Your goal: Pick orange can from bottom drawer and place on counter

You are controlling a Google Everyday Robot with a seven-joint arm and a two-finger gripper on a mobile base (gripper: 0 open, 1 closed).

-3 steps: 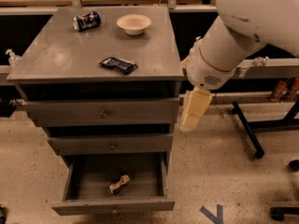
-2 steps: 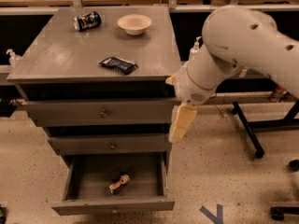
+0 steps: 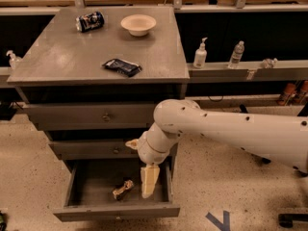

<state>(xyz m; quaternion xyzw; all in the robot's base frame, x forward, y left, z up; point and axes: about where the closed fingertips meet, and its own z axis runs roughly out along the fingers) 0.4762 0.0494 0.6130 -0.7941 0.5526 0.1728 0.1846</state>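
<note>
**Tool** (image 3: 147, 189): cream, tapered wedge, pointed down at a slant inside the open bottom drawer (image 3: 115, 211), right of its centre. A second earlier it had hung higher, outside the cabinet's right edge beside the upper drawers. It was open, not clenched.

**Arm** (image 3: 231, 129): smooth white shell with dark dots, reaching in from the right and cut off at the right edge. It hid part of the middle drawer front.

**Orange can** (image 3: 123, 188): small, dented, shiny gold-orange. It lay on its side on the drawer floor just left of the tool, unmoved. Contact could not be made out.

**Bottom drawer**: shallow grey wooden tray, pulled out toward the near side.

**Counter** (image 3: 72, 57): flat, grey, scuffed, faintly glossy. As before, it carried:
- a dark blue can (image 3: 90, 21) at far left
- a pale round bowl (image 3: 138, 24) beside that can
- a flat dark packet (image 3: 122, 67) nearer
</note>
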